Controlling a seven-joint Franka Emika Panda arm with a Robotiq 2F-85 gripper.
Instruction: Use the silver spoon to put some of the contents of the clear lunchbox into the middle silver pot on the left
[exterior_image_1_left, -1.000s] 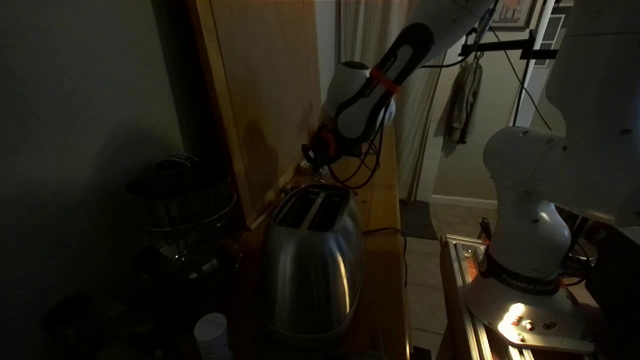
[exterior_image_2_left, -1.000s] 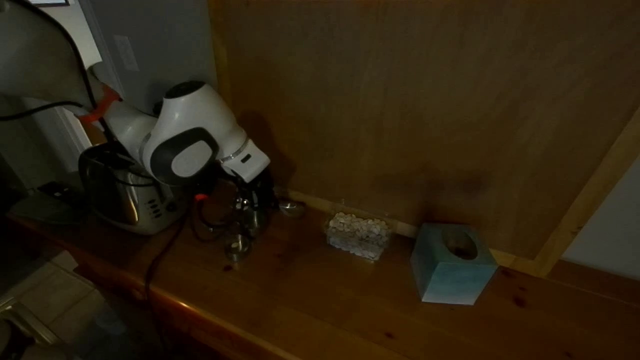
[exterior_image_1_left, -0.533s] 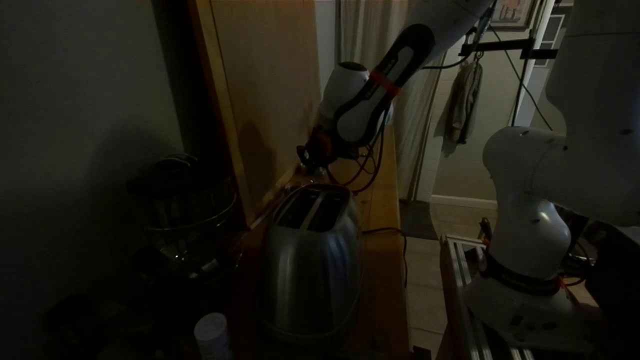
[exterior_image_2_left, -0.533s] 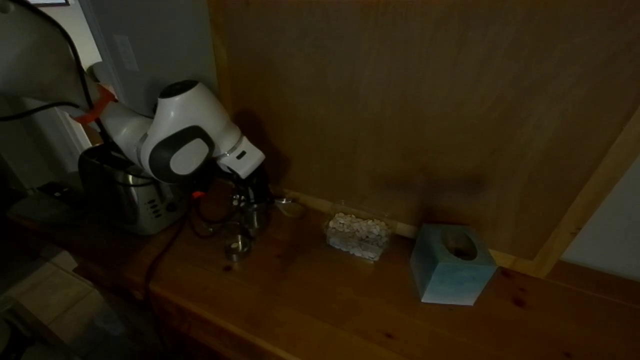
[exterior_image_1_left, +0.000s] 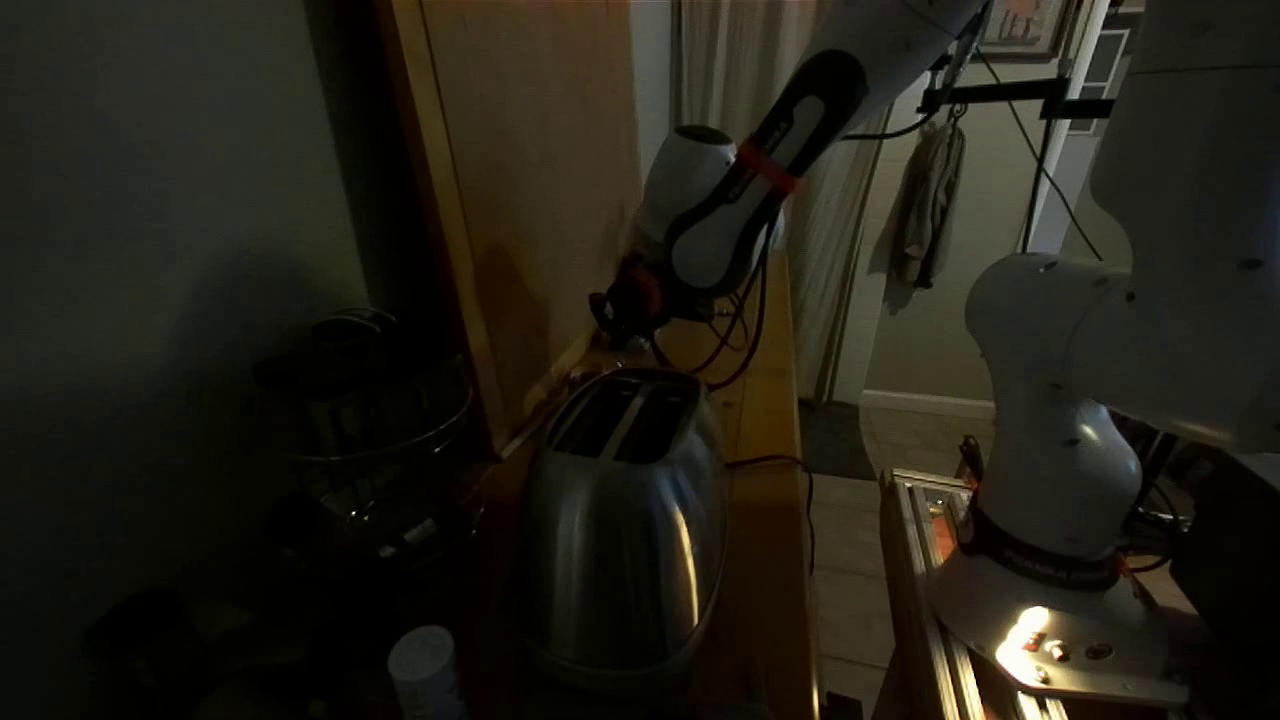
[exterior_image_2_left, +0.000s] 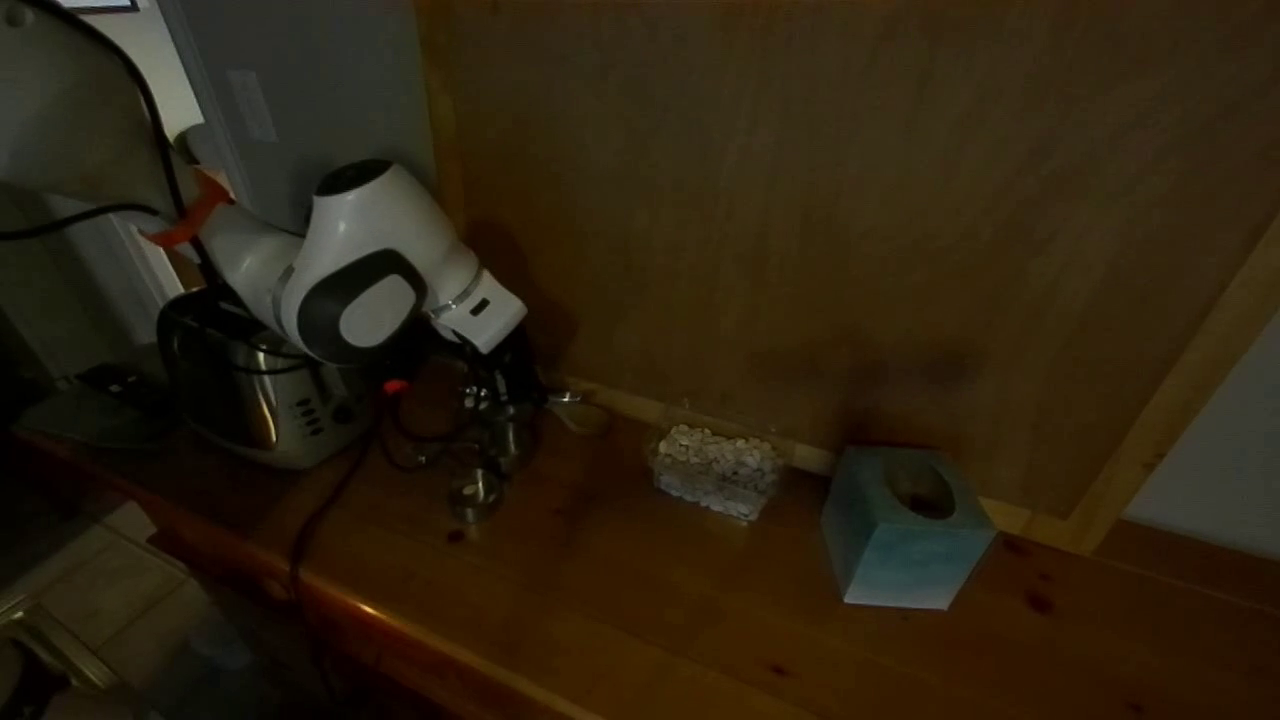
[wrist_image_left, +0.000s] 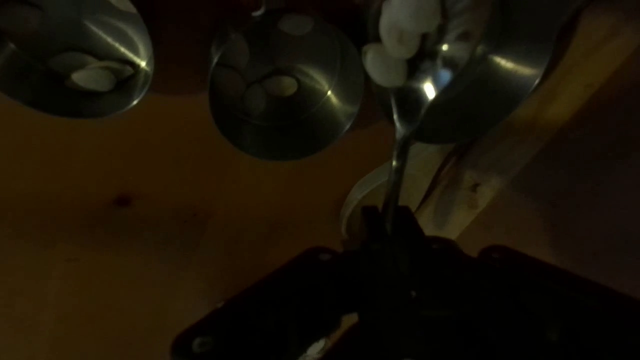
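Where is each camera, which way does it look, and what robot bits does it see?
An exterior view sits near the shiny silver metal toaster, looking over it along the brown wooden counter; the white robot arm and its base show.
An exterior view sits above counter height, facing the tan wooden panel; the arm shows at picture left.
The wrist view sits behind the black gripper, looking past it and the silver metal spoon to round silver metal pots.
Both exterior views share the toaster, panel and arm.

The arm (exterior_image_2_left: 365, 275) angles down beside the toaster (exterior_image_2_left: 240, 400), its gripper (exterior_image_2_left: 520, 385) near the pots (exterior_image_2_left: 474, 495) on the table (exterior_image_2_left: 640, 610). The lunchbox (exterior_image_2_left: 705, 490), holding white pieces (exterior_image_2_left: 720, 447), stands between the pots and the blue box (exterior_image_2_left: 900, 555).
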